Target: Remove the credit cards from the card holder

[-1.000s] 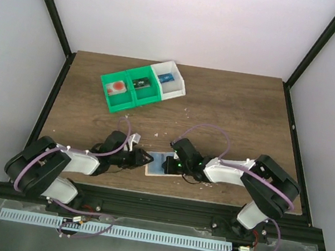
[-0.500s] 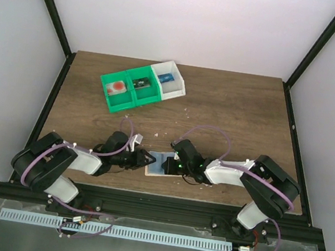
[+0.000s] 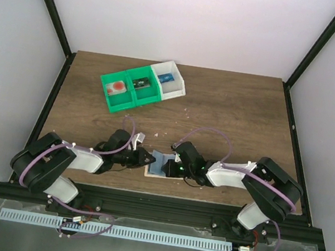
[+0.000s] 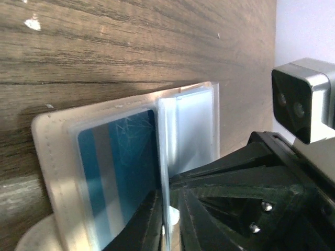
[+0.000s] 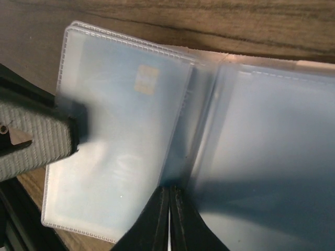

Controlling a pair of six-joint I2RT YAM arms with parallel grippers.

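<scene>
1. Tan card holder point(image 3: 156, 165) is lying open, near centre, long axis left-right.
2. Only the left wrist view is showing its blue-striped credit card point(image 4: 120, 172).
3. Left gripper point(image 3: 148, 158) is pinching a clear leaf point(image 4: 188, 125); right gripper's point(image 3: 168, 165) fingers are pressing together.

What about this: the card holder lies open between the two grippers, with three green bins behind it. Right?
Not quite: the top view shows two green bins and one white bin, not three green. The card holder does lie open between the left gripper and right gripper.
</scene>
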